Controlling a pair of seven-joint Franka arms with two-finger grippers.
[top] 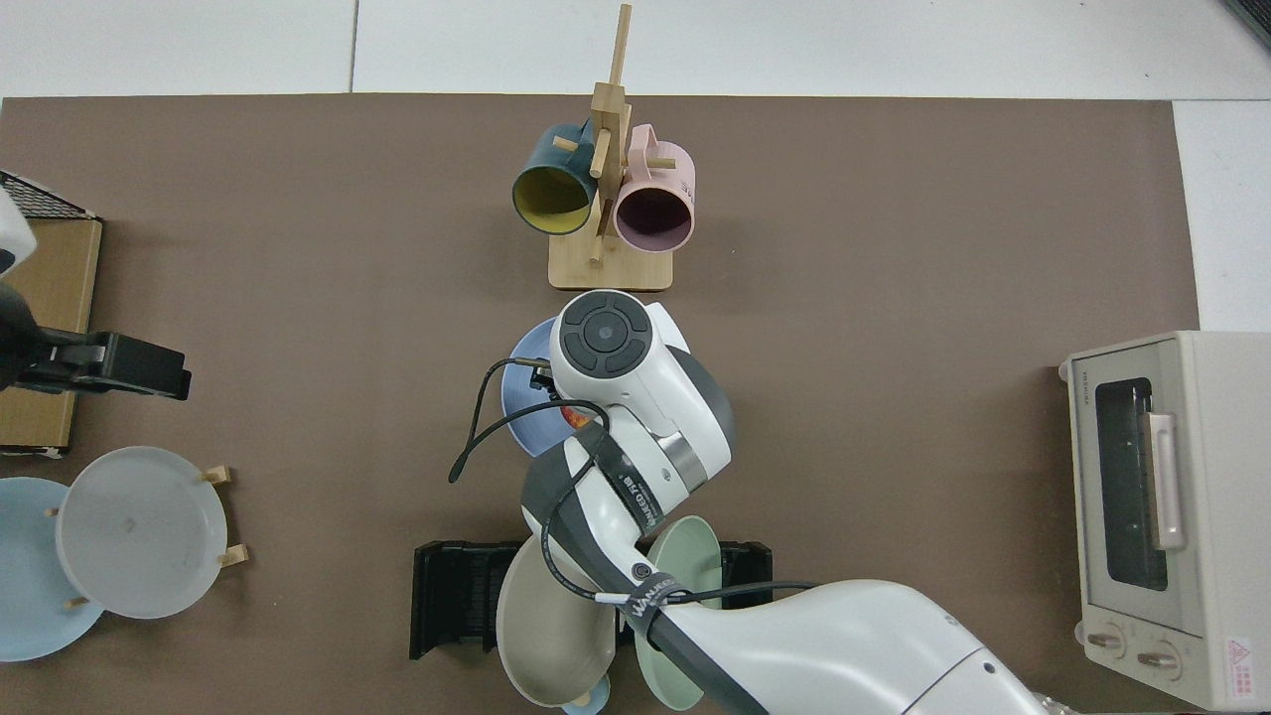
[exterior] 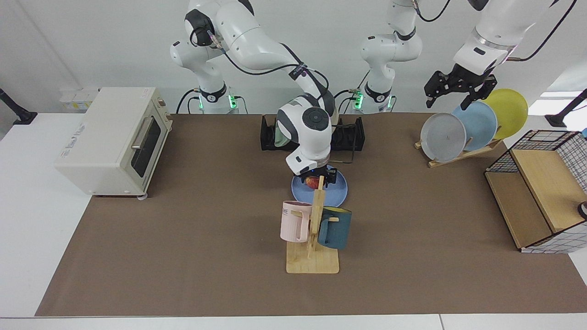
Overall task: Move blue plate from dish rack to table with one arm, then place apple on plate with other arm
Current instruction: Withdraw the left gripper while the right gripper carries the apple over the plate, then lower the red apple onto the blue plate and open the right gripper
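Wooden mug stand (exterior: 312,238) nearest. Behind it, blue plate (exterior: 337,192) flat on table (exterior: 183,229), apple (exterior: 313,182) on plate, being let go by right tool (exterior: 315,179). Farther back, dish rack (exterior: 353,135). Left tool (exterior: 454,94) spread, waiting above wooden plate rack (exterior: 458,153).

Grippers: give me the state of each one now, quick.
Right gripper: low over the blue plate, fingers opening around the apple.
Left gripper: open, holding nothing, waiting above the wooden rack's plates.
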